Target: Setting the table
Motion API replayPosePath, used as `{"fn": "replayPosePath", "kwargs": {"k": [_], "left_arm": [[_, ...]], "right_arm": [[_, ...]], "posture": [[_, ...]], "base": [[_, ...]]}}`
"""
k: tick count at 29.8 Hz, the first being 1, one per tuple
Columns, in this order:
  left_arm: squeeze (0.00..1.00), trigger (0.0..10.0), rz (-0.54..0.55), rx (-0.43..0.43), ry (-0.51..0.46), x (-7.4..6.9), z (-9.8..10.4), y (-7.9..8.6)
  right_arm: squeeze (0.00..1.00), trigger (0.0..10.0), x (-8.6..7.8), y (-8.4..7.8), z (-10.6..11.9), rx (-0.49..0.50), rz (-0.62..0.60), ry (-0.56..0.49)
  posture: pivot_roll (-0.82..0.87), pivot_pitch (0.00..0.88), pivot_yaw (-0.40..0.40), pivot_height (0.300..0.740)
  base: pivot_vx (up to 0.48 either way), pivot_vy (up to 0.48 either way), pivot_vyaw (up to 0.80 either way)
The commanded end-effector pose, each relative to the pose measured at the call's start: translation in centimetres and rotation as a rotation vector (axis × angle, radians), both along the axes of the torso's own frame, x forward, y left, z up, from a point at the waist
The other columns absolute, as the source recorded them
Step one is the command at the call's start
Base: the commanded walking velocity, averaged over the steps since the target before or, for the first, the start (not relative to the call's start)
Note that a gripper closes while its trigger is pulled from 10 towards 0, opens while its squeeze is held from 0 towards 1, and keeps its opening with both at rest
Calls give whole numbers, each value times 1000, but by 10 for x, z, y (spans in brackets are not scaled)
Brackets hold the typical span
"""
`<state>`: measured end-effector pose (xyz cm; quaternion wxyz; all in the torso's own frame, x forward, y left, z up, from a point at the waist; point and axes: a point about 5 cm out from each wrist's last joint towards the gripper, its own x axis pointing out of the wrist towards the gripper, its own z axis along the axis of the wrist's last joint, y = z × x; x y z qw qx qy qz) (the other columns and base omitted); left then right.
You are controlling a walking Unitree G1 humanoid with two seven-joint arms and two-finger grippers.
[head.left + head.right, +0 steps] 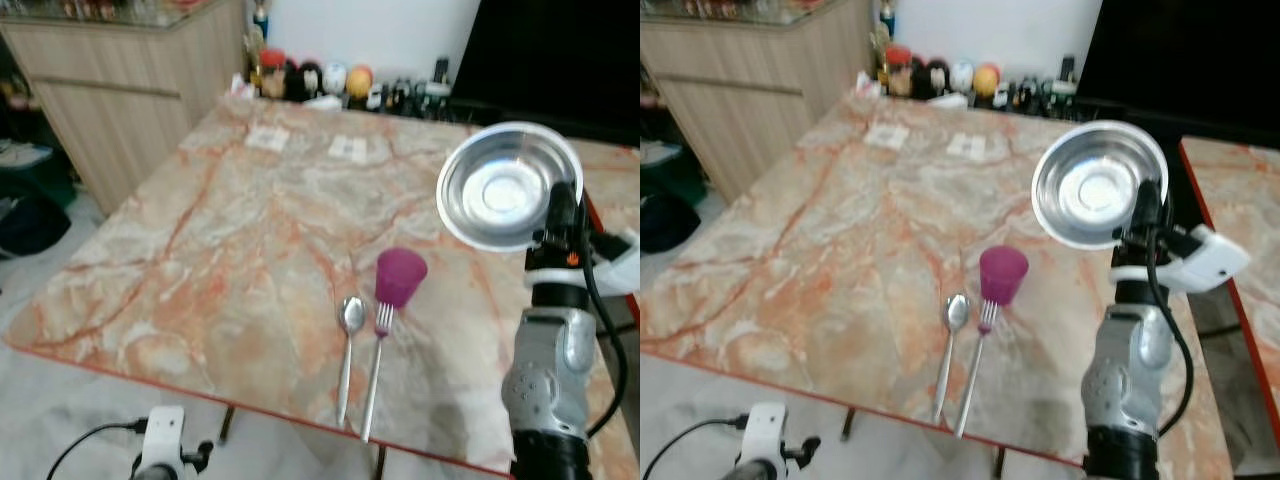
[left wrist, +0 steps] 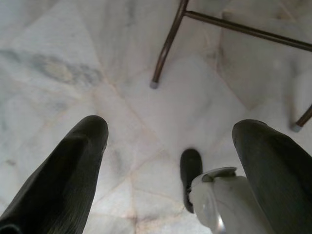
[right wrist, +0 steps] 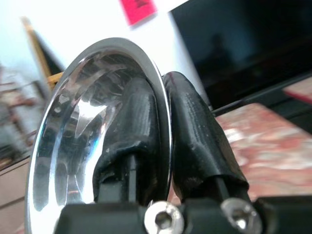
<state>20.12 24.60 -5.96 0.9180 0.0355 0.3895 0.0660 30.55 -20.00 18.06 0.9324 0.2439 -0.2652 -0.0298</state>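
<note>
- Your right gripper [image 3: 163,146] is clamped on the rim of the steel bowl [image 1: 505,188], one finger inside and one outside. That edge grip holds the bowl tilted, its hollow facing the camera, at the right of the head view, raised above the table.
- Your left gripper [image 2: 170,161] hangs spread and empty over the floor, low in the frame.
- At lower centre lie the spoon [image 1: 349,350] and fork [image 1: 377,365] side by side, with the purple cup [image 1: 399,276] upright at the fork's tines.
- The marble table [image 1: 200,260] is bare to the left; its near red edge is close, so judge your set-down inward.
</note>
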Motion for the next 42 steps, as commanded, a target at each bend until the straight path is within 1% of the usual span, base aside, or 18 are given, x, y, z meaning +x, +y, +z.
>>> {"fn": "replayPosePath", "kwargs": {"k": [1, 5, 8, 10, 12, 24, 29, 38, 42], "left_arm": [[0, 10000, -24, 7, 7, 0, -1, -3], [0, 10000, -24, 7, 4, 1, 0, -3], [0, 10000, -23, 5, 2, 2, 0, -4], [0, 10000, -22, 4, 1, 2, 0, -5], [0, 10000, -21, 4, 1, 2, 0, -5], [0, 10000, -21, 1, -1, 2, -1, -6], [0, 10000, -25, -2, -1, 2, -1, -8], [0, 10000, -25, -4, -1, 3, -1, -8], [0, 10000, -23, -6, 0, 2, -1, -8]], "right_arm": [[0, 10000, -5, -11, 9, -21, -41, -33], [0, 10000, -5, -14, 10, -12, -58, -29], [0, 10000, -5, -14, 9, 4, -54, -24], [0, 10000, -4, -13, 9, -19, -51, -19], [0, 10000, -4, -12, 9, -13, -52, -26], [0, 10000, -3, -12, 11, -13, -49, -27], [0, 10000, -4, -15, 10, -19, -60, -21], [0, 10000, -4, -20, 10, -22, -82, -9], [0, 10000, -7, -21, 6, -34, -90, 11]], "posture": [[106, 36, -19, 740], [105, 31, -21, 740], [106, 28, -24, 740], [106, 26, -26, 740], [106, 25, -27, 740], [100, 7, -33, 740], [93, 0, -35, 740], [87, 9, -36, 740], [82, 19, -36, 740]], "base": [[0, -472, 0], [0, -472, 0], [0, -472, -727], [0, -472, -706], [0, -472, -431], [0, -474, 0], [0, -472, 0], [0, -472, 0], [0, -416, 0]]}}
